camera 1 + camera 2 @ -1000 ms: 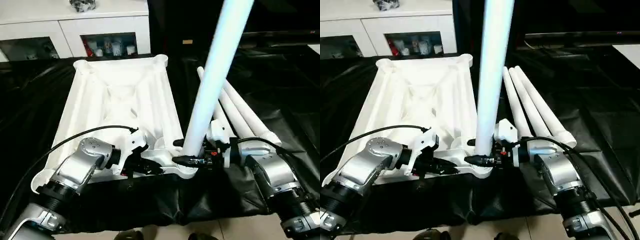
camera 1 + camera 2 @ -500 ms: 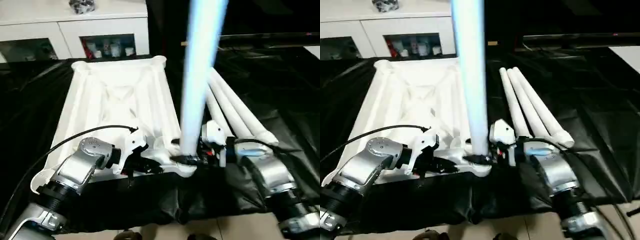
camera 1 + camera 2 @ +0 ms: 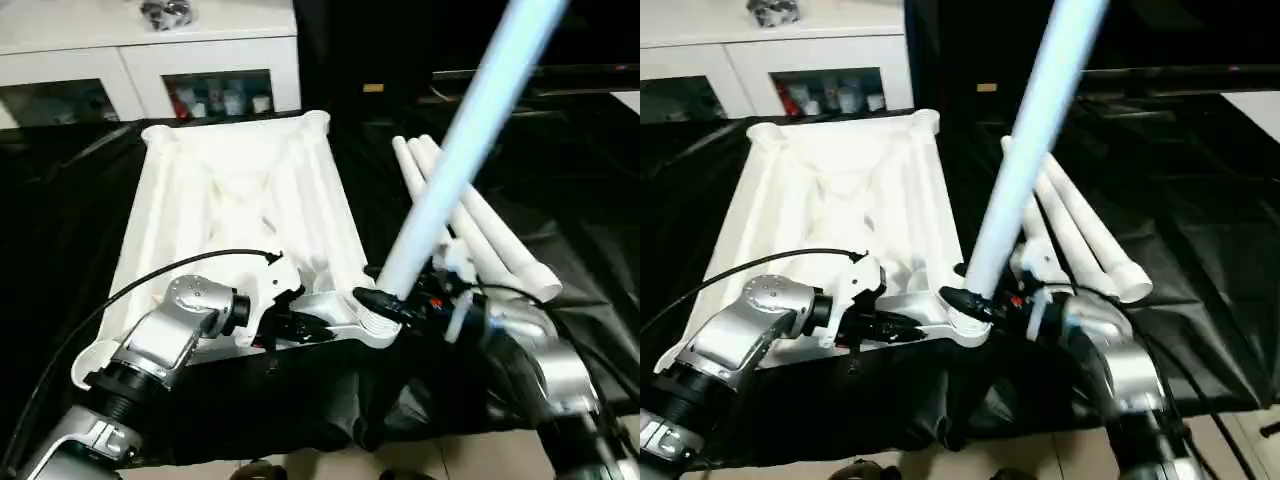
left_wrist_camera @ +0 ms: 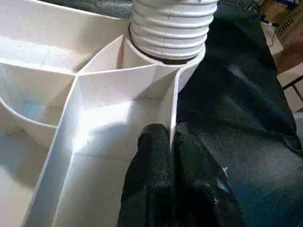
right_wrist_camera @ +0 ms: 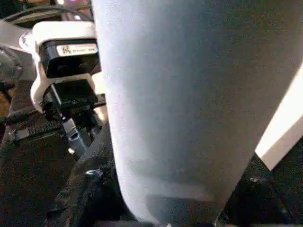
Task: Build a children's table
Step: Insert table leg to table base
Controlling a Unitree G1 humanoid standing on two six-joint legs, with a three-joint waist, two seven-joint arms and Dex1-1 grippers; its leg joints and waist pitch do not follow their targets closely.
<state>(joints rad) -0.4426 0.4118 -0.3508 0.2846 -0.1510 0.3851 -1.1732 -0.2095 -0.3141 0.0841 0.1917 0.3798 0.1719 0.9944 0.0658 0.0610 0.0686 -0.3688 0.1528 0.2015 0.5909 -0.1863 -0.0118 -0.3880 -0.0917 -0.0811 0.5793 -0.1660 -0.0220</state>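
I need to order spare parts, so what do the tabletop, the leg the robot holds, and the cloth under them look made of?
The tabletop looks like moulded white plastic, matte, judging by its thin ribs. The leg seems a smooth hollow plastic tube with moulded threads at its end, slightly glossy. The cloth looks like thin black plastic sheeting: it creases sharply and shines.

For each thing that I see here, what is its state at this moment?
Tabletop: upside down, ribbed underside up.
Held leg: tilted, lower end at the near corner socket.
Spare legs: lying together beside the tabletop.
Left gripper: shut on the tabletop's rim.
Right gripper: shut on the held leg.
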